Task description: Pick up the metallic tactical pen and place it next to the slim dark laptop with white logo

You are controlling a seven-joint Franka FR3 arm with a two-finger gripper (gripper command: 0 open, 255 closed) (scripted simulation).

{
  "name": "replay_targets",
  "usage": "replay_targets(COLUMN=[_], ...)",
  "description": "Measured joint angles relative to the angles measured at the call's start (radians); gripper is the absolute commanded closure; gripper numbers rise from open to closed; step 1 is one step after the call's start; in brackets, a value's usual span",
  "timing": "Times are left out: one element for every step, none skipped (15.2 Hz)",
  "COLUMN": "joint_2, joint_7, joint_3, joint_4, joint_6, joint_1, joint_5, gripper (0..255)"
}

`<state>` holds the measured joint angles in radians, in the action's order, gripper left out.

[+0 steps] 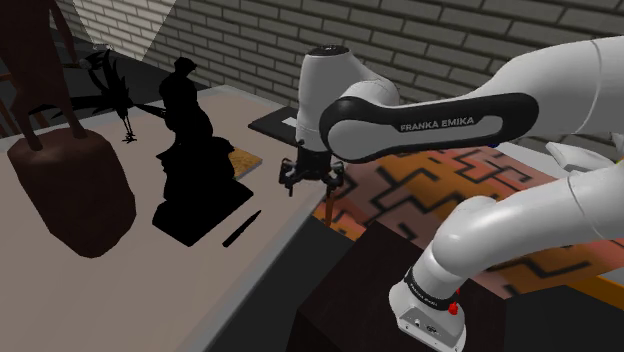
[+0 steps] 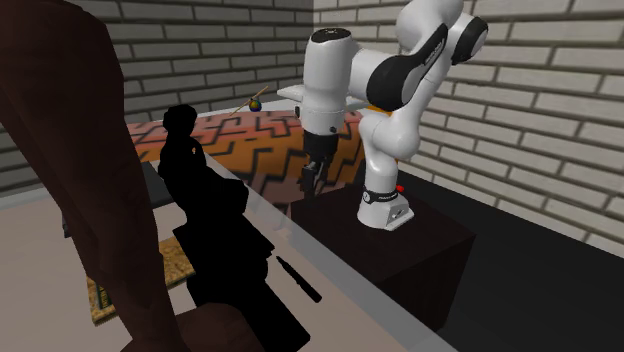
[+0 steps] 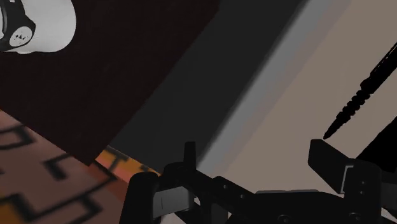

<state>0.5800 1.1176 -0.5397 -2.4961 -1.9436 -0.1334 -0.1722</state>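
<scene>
My end effector [image 1: 311, 182] hangs released, fingers apart, above the bench [image 1: 150, 300] edge nearest the stand. The pen [image 1: 241, 229] lies flat on the bench near that edge, just beside the base of a black statue [image 1: 188, 140] and clear of the fingers. I judge it light, stiff, slim and prone to roll or slip. I'd pinch it across the barrel, near the ribbed section the wrist view shows. The statue crowds one side; the edge side is open. The dark slab I take for the laptop [image 1: 266, 122] lies beyond the statue.
</scene>
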Motion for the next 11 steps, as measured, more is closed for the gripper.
replay_targets(joint_2=[-0.048, -0.08, -0.116, -0.155, -0.207, -0.252, -0.309, -0.361, -0.419, -0.472, -0.534], joint_7=[0.059, 0.122, 0.182, 0.241, 0.31, 0.377, 0.45, 0.526, 0.604, 0.682, 0.764], joint_3=[-0.035, -0.071, -0.101, -0.132, -0.171, -0.202, -0.24, -0.272, -0.303, -0.326, -0.345], joint_4=[0.02, 0.033, 0.055, 0.069, 0.104, 0.131, 0.162, 0.186, 0.216, 0.248, 0.279], joint_6=[-0.03, -0.052, -0.067, -0.092, -0.107, -0.122, -0.141, -0.157, -0.169, -0.171, -0.177], joint_1=[-0.024, -0.038, -0.058, -0.081, -0.108, -0.134, -0.161, -0.184, -0.207, -0.223, -0.234], joint_5=[0.005, 0.005, 0.014, 0.027, 0.048, 0.072, 0.105, 0.141, 0.186, 0.231, 0.285], gripper=[0, 0, 0, 0, 0, 0, 0, 0, 0, 0, 0])
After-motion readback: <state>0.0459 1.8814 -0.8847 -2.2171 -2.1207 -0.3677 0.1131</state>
